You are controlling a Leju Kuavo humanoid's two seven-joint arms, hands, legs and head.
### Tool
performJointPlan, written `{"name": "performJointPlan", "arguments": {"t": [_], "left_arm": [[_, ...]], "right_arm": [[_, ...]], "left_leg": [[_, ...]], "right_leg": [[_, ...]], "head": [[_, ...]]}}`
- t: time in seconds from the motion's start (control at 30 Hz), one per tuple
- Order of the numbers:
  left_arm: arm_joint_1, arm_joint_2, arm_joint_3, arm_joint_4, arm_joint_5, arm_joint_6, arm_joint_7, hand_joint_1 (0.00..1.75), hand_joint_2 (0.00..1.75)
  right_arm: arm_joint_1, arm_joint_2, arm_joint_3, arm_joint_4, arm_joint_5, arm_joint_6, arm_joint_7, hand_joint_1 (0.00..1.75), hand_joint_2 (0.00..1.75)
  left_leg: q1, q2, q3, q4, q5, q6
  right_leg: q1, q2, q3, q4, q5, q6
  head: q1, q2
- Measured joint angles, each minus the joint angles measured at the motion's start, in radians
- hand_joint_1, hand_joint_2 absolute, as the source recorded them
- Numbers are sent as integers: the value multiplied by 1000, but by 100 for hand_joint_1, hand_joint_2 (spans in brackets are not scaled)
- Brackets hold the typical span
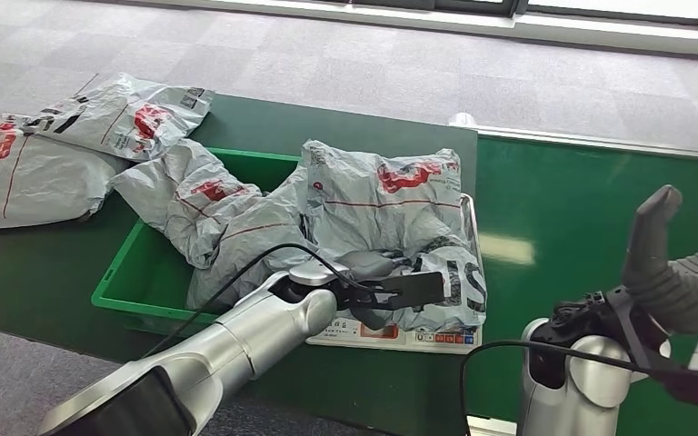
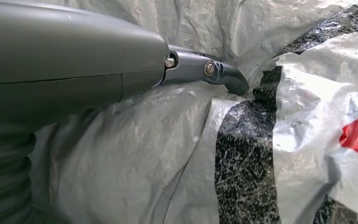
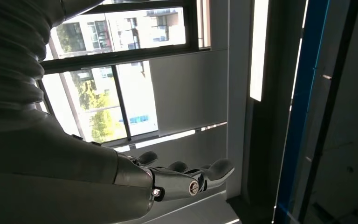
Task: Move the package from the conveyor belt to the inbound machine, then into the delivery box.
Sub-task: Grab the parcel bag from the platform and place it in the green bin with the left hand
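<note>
While the left hand [image 1: 391,292] is reaching over the crinkled grey plastic mailer package with red and black print [image 1: 391,204], head view is showing that package lying on the flat white inbound machine platform [image 1: 391,338], just beside the green plastic delivery box [image 1: 132,282]. Package is sitting right under and beyond the left hand, long axis running roughly away from the robot; left hand is far nearer than the right hand [image 1: 668,263], which is hanging raised well apart over the green conveyor belt [image 1: 591,200]. More grey mailer bags [image 1: 195,200] are already filling the box, and two others [image 1: 64,150] are lying beyond it, so the pile is likely crowding the drop.

Left wrist view: fingers [image 2: 214,72] are pressing into the package [image 2: 135,158]; cannot tell whether they are clamping it.

Right wrist view: right hand [image 3: 182,179] is lying flat, fingers apart, holding nothing, facing a window [image 3: 116,84].
</note>
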Motion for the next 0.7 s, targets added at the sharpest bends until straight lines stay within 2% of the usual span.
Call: {"name": "performJointPlan", "arguments": {"t": [0.23, 0.4, 0.53, 0.7], "left_arm": [[-20, 0, -15, 38, 84, 89, -15, 175, 175], [-31, 0, 3, 52, 166, 205, -77, 175, 175], [-68, 2, 59, 56, 239, 253, -164, 175, 175], [-120, 14, 196, 21, 267, 224, -241, 175, 175]], "right_arm": [[18, 5, -1, -18, -4, 0, 0, 0, 175], [27, 7, -10, -24, -3, 0, 0, 0, 175], [35, 7, -22, -26, -10, 0, 0, 0, 175], [46, 4, -36, -26, -24, 0, 0, 0, 175]], "left_leg": [[0, 0, 1, 0, 0, 0], [0, 0, 1, 0, 1, 0], [0, -1, 0, 0, 1, 0], [0, -1, 0, 0, 1, 0]], "right_leg": [[0, 0, 1, 0, 0, 0], [0, 0, 1, 0, 0, 0], [0, 0, 1, 0, 1, 0], [0, 0, 1, 0, 1, 0]], "head": [[0, 0], [0, 0], [0, 0], [0, 0]]}}
